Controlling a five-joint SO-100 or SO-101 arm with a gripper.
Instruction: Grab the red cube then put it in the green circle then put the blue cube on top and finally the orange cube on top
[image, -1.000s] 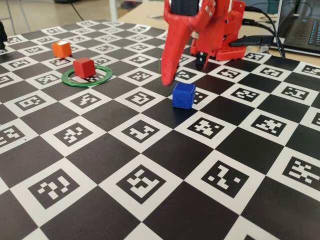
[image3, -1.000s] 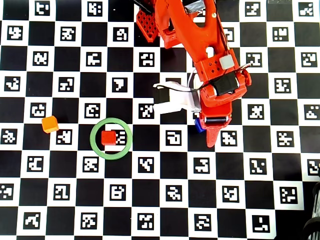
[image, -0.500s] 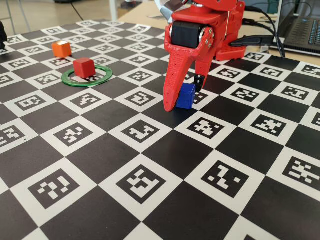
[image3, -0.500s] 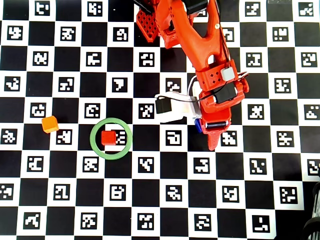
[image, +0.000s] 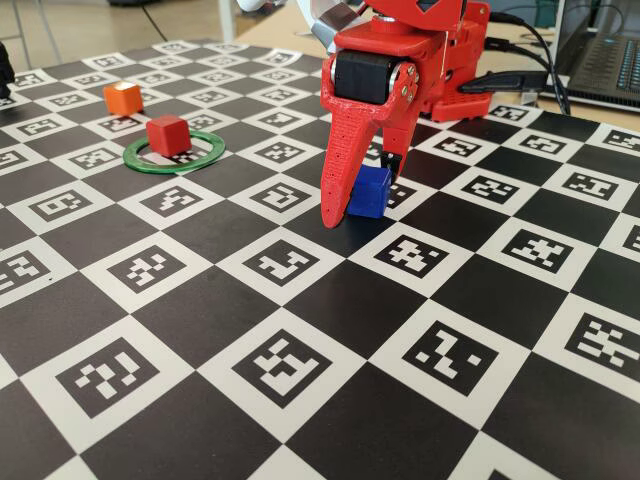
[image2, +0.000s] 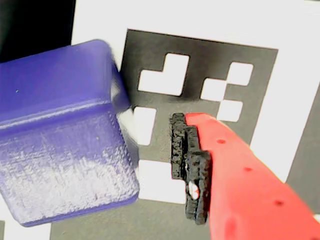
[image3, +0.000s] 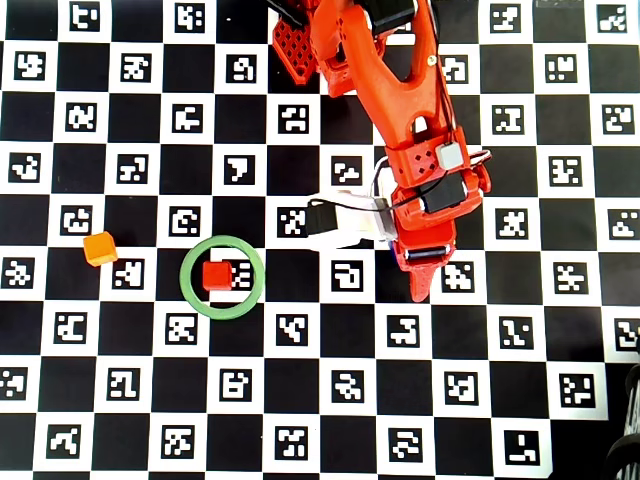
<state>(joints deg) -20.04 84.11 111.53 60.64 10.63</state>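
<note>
The blue cube (image: 369, 192) rests on the checkered mat, and my red gripper (image: 362, 195) is lowered over it, open. The long red finger (image: 335, 190) stands on the cube's left and the black-tipped finger (image: 396, 163) behind its right. In the wrist view the blue cube (image2: 60, 135) fills the left, with a clear gap to the padded finger (image2: 192, 170). The red cube (image3: 216, 274) sits inside the green circle (image3: 190, 288). The orange cube (image3: 99, 248) lies left of the ring. From overhead, the gripper (image3: 410, 268) covers the blue cube.
The mat is a black-and-white checkerboard with printed markers. The arm's red base (image: 455, 70) stands at the back, with cables (image: 520, 80) and a laptop (image: 605, 60) behind it at the right. A white camera mount (image3: 345, 215) sticks out left of the wrist.
The gripper has come down from above and to the left of the blue cube, and its fingers now straddle the cube. The cubes and ring have not moved.
</note>
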